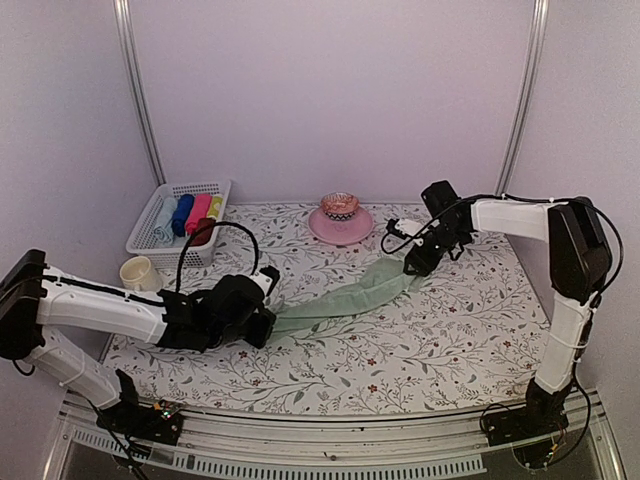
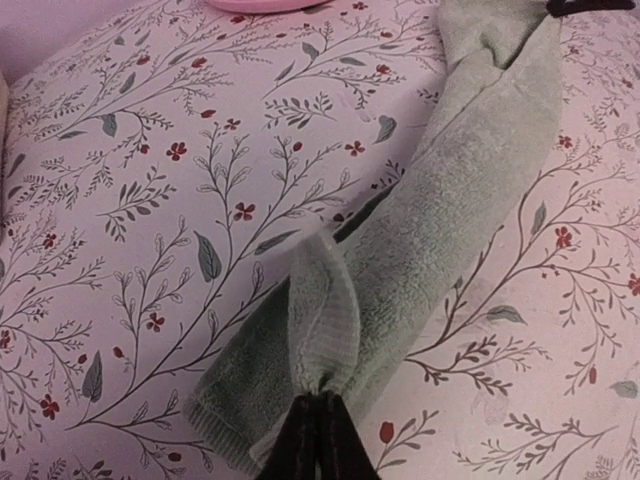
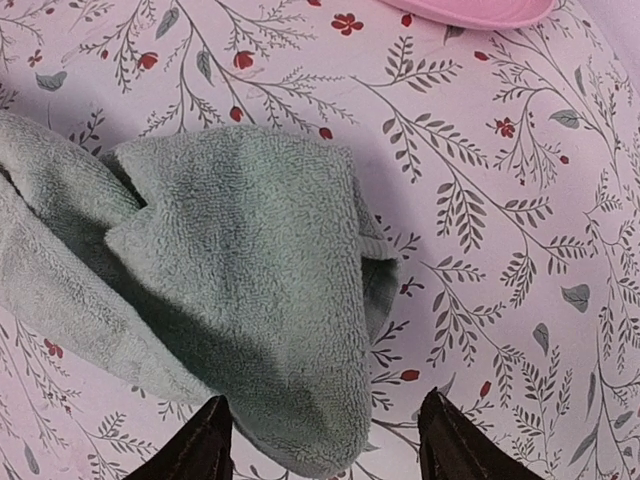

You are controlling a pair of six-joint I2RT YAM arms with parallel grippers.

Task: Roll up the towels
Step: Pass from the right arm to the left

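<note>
A pale sage green towel (image 1: 345, 297) lies stretched in a long bunched strip across the floral cover, from lower left to upper right. My left gripper (image 1: 268, 322) is shut on its near left end; in the left wrist view the fingertips (image 2: 318, 412) pinch a fold of the towel (image 2: 440, 220). My right gripper (image 1: 415, 265) is open over the far right end; in the right wrist view its fingers (image 3: 207, 447) stand apart either side of the folded towel end (image 3: 250, 280). A dark red-brown towel (image 1: 203, 231) lies in the basket. No round motif shows on the green towel.
A white basket (image 1: 147, 229) at the back left holds several rolled towels in blue, pink and yellow. A cream cup (image 1: 138, 272) stands in front of it. A pink plate (image 1: 340, 226) with a patterned bowl sits at the back centre. Walls close in both sides.
</note>
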